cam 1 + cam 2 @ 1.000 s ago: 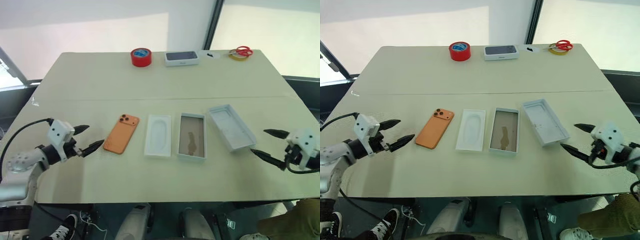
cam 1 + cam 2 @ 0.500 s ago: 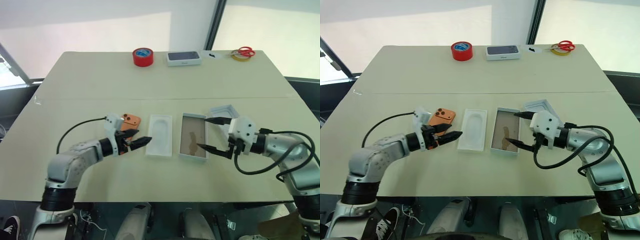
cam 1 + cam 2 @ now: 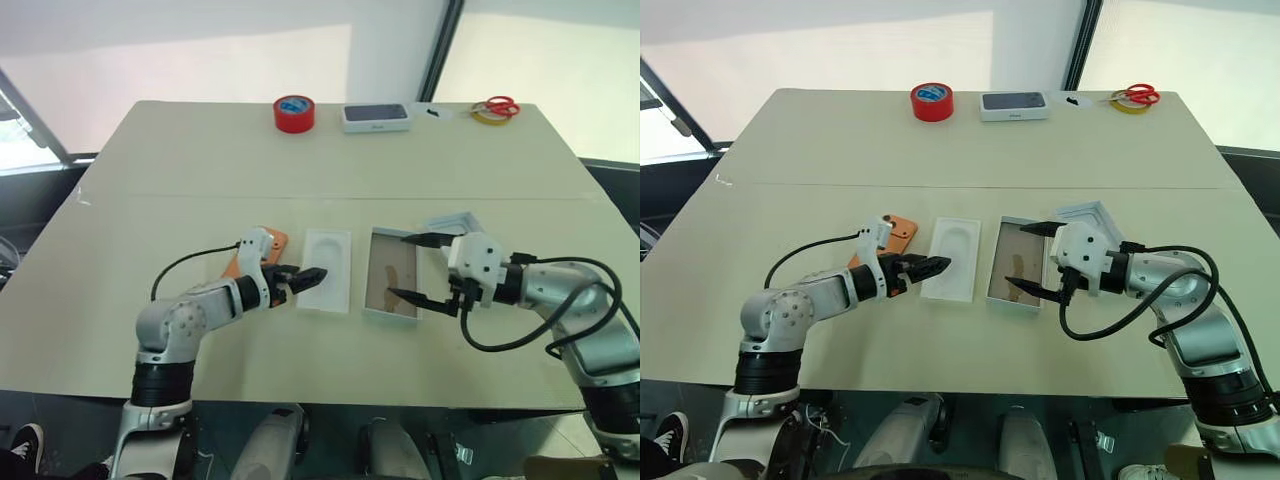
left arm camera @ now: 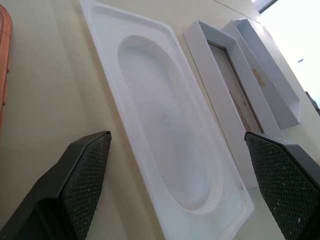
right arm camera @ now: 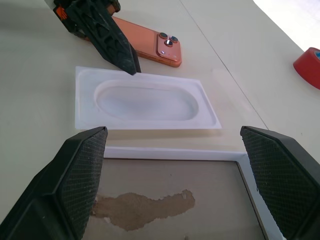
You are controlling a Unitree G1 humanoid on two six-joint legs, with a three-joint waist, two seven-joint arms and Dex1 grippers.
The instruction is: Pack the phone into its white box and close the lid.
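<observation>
Four items lie in a row on the table (image 3: 180,170): the lid (image 3: 452,220) tilted at the right end, the white box (image 3: 393,287) holding nothing but a brown stain on its floor, a white insert (image 3: 325,284), and the phone (image 3: 897,232) back up, long axis running away from the robot, lenses at the far end. The left gripper (image 3: 300,280) gapes wide at the insert's edge; the right gripper (image 3: 409,268) spreads wide over the box.

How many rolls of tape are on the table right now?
2. A red roll of tape stands at the far edge, left of the closed box. A yellow roll lies at the far right corner, under the red scissors. None seem hidden.
</observation>
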